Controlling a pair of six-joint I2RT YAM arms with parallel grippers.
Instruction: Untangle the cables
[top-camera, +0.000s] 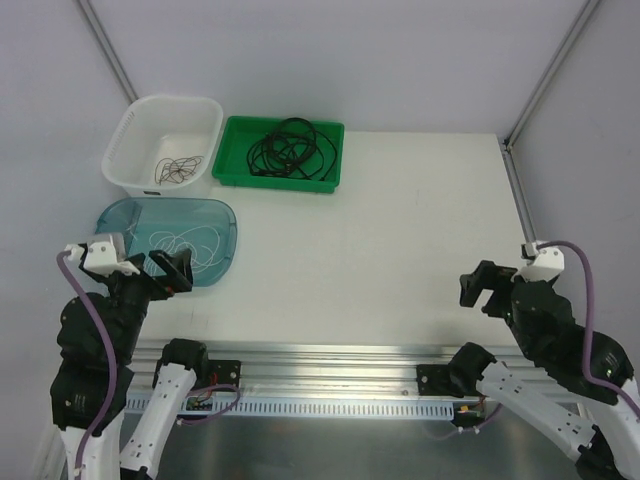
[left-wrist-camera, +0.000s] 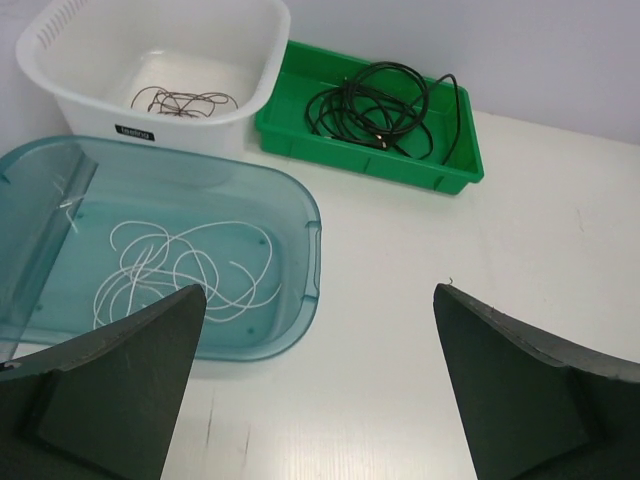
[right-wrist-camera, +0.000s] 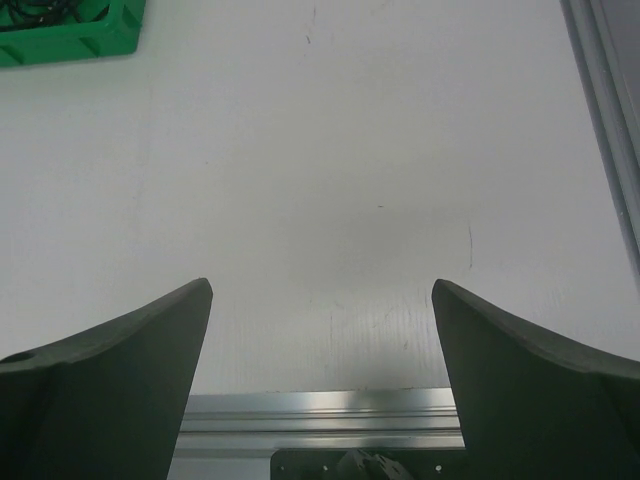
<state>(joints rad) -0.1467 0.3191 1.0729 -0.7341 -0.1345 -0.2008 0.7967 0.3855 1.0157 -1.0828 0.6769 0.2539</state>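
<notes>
The cables lie apart in three containers. Black cables (top-camera: 290, 147) (left-wrist-camera: 385, 105) are coiled in a green tray (top-camera: 332, 172) (left-wrist-camera: 462, 178). A thin white cable (top-camera: 190, 243) (left-wrist-camera: 175, 270) loops loosely in a translucent blue tub (top-camera: 225, 215) (left-wrist-camera: 305, 260). A hair-thin brownish wire (top-camera: 176, 170) (left-wrist-camera: 185, 100) rests in a white basket (top-camera: 205, 115) (left-wrist-camera: 265, 40). My left gripper (top-camera: 165, 268) (left-wrist-camera: 320, 295) hangs open at the near left, just short of the blue tub, holding nothing. Over bare table at the near right, my right gripper (top-camera: 480, 285) (right-wrist-camera: 322, 290) is open with nothing in it.
An aluminium rail (top-camera: 330, 355) (right-wrist-camera: 320, 410) runs along the table's near edge. Frame posts (top-camera: 545, 75) rise at the back corners. A corner of the green tray (right-wrist-camera: 70, 35) shows at the top left of the right wrist view.
</notes>
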